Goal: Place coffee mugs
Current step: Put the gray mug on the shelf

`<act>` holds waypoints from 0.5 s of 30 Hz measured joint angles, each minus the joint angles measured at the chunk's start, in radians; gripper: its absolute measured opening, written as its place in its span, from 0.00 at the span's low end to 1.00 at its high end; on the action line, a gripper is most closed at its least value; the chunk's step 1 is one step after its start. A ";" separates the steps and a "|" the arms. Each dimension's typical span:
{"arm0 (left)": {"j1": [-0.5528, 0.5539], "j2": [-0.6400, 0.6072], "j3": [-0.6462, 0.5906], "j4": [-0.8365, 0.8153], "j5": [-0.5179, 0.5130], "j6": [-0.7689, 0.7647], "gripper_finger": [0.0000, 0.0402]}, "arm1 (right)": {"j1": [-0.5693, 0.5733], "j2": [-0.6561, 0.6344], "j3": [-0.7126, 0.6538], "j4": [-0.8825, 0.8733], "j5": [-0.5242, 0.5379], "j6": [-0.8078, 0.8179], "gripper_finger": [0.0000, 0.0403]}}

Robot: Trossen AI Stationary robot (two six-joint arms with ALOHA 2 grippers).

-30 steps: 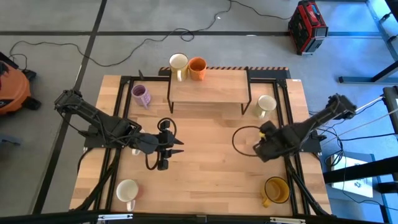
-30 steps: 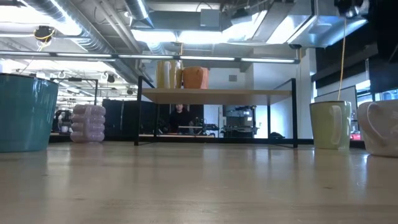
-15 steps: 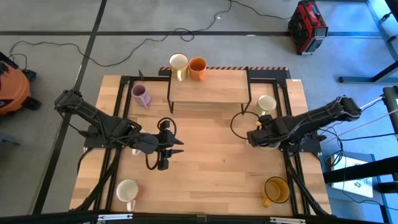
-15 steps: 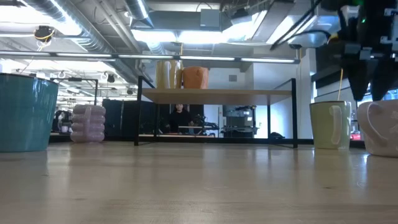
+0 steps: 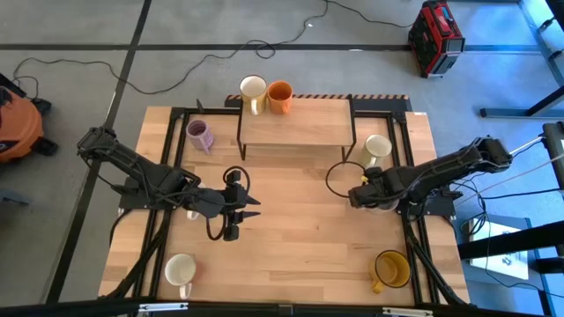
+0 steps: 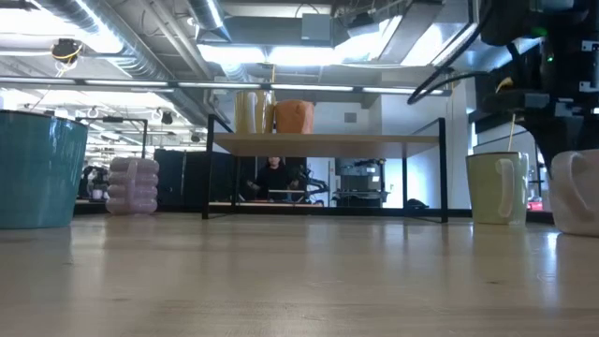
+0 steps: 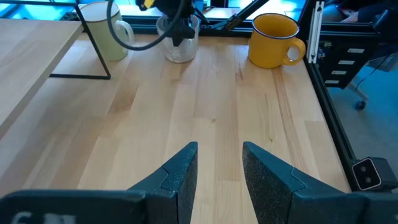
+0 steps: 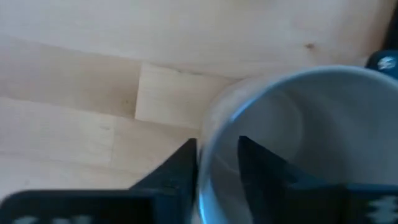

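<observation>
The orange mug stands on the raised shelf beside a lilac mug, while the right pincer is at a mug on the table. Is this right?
Not quite. In the high view, the orange mug on the raised shelf stands beside a cream-white mug, not a lilac one; the lilac mug is down on the table, left of the shelf. The right pincer is indeed at a mug on the table.

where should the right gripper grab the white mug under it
On the rim wall, from straight above. The white mug stands upright with its mouth open to the right gripper, whose fingers already straddle the near rim, one inside and one outside. Its handle is not between the fingers, so the wall seems the surer hold.
</observation>
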 joint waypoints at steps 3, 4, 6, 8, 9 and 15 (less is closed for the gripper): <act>0.000 0.000 0.000 0.000 0.000 0.000 0.30 | 0.002 0.000 -0.004 0.026 -0.001 -0.016 0.12; 0.000 0.000 0.000 0.000 0.000 0.000 0.30 | 0.002 0.000 -0.004 0.033 -0.001 -0.025 0.08; 0.000 0.000 0.000 0.000 -0.001 0.001 0.30 | 0.003 0.000 -0.004 0.047 0.000 -0.059 0.03; 0.000 0.000 0.000 0.000 -0.008 0.001 0.30 | 0.003 0.000 -0.002 0.073 -0.009 -0.104 0.03; 0.000 0.000 0.000 0.000 -0.011 0.001 0.30 | 0.003 0.001 0.002 0.089 -0.014 -0.131 0.04; 0.000 0.000 0.000 0.000 -0.011 0.001 0.30 | 0.051 0.001 0.077 0.209 0.007 -0.368 0.02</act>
